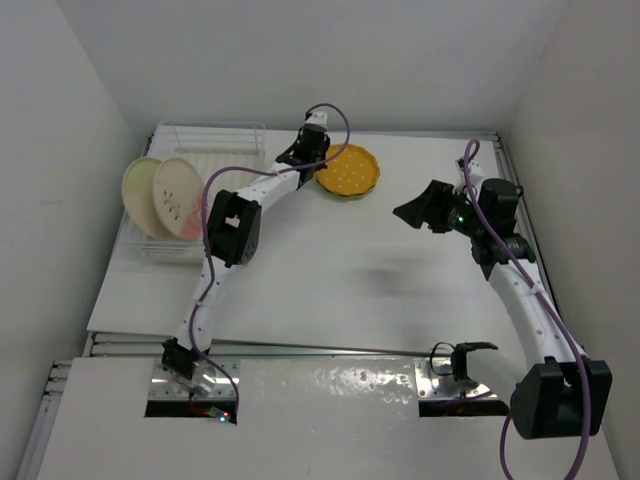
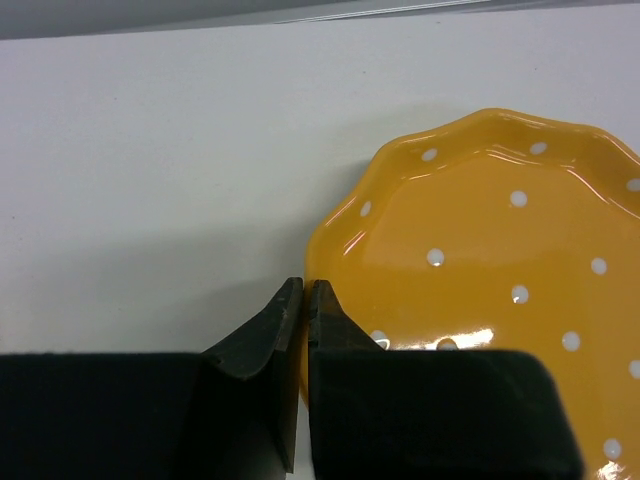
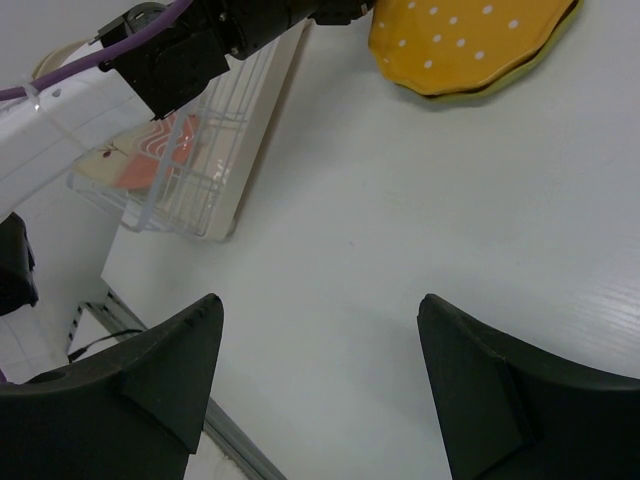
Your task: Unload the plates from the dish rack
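Left arm: I reach it from the near edge of the table (image 1: 330, 270) out toward the far side, elbow bent by the dish rack (image 1: 205, 190), wrist stretched to the right.
Left gripper (image 2: 303, 292): my fingers are closed on the left rim of the orange plate (image 2: 490, 290).
Right arm: it rises along the right edge of the table and bends inward, wrist held above the surface.
Right gripper (image 3: 320, 330): my fingers stand spread wide, holding nothing, pointed at bare tabletop, well apart from the plates.
Orange plate: lies flat near the far edge, right of the rack; in the right wrist view a lime green plate (image 3: 520, 75) shows as a rim under it.
Dish rack: sits at the far left corner of the table.
Plates in rack: a pale green-cream plate (image 1: 140, 192) and a cream-and-pink plate (image 1: 180, 197) lean side by side at its left end, overlapping.
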### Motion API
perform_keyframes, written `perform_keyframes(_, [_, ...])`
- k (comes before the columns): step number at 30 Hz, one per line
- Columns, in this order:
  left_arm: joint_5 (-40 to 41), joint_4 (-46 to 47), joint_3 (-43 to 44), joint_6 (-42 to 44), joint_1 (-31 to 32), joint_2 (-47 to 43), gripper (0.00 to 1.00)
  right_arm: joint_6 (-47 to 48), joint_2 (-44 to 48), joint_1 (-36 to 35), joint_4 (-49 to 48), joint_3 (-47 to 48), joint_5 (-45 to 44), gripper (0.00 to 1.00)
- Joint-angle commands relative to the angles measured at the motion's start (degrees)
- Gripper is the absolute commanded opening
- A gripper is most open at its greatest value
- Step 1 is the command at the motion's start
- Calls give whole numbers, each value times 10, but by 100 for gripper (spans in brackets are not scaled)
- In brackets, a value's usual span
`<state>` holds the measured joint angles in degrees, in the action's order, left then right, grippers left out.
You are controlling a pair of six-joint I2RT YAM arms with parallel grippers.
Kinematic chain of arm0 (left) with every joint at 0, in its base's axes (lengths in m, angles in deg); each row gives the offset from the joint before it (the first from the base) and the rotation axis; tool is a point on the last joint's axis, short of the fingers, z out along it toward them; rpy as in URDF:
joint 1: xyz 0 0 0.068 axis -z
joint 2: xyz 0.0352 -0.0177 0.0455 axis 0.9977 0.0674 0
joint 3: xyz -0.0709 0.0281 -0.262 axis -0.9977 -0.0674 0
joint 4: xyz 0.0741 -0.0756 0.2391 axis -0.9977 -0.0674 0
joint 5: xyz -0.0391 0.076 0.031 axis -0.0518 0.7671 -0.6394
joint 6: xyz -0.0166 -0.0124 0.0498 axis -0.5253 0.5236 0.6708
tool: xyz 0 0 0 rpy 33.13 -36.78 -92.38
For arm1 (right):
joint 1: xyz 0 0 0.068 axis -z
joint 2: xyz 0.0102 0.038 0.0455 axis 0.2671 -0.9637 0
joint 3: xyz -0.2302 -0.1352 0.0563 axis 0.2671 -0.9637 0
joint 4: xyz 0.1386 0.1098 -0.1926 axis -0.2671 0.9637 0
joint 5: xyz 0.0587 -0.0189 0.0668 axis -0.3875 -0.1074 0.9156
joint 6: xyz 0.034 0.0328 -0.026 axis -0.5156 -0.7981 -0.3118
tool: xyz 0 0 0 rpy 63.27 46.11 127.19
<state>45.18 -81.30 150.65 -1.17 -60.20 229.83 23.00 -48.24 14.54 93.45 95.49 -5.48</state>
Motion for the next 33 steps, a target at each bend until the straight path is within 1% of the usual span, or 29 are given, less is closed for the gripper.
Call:
perform_keyframes(1, [-20,-15,-16,-15,1,-5,0,7,11,-4,-8,5,5,78])
perform_keyframes(6, [-10,-17,-14,-13,-1,-2,0,10,17,-4,-2,5,4,78])
perform_keyframes(9, [-13,-15,-13,-15,-3,-11,4,12,18,-4,-2,7,3,78])
perform_keyframes(12, [-24,-12,-13,-26,-4,-29,16,14,17,-4,-1,12,3,78])
perform_keyframes(13, [-33,-8,-13,-29,-5,-35,25,15,15,-4,0,13,3,78])
perform_keyframes(15, [-43,-2,-5,-32,-5,-55,33,15,14,-4,-1,15,3,78])
perform_keyframes(16, [-51,-8,5,-34,-5,-63,41,17,12,-4,-2,16,3,78])
perform_keyframes(17, [-55,-14,28,-37,-6,-67,44,18,11,-4,-2,19,1,78])
perform_keyframes(18, [-57,-19,39,-38,-6,-71,50,20,11,-4,-2,20,-1,78])
perform_keyframes(22, [-70,-45,92,-34,-11,-111,58,41,2,-3,8,29,-10,79])
perform_keyframes(24, [-70,-58,103,-13,-13,-132,63,50,-4,-3,14,35,-13,79])
perform_keyframes(27, [-66,-126,130,42,-24,-181,70,73,-16,-4,22,47,-13,80])
perform_keyframes(28, [-44,-177,132,60,-35,-209,71,85,-22,-4,31,50,-14,80])
perform_keyframes(29, [-28,-203,126,98,-42,-224,72,90,-25,-4,34,53,-14,80])
perform_keyframes(30, [-10,-223,116,115,-51,-244,72,94,-26,-4,36,54,-14,80])
perform_keyframes(31, [28,-250,74,135,-61,-285,72,104,-28,-4,37,53,-12,80])
perform_keyframes(33, [65,-274,36,173,-105,-321,72,113,-36,-4,37,44,-7,79])
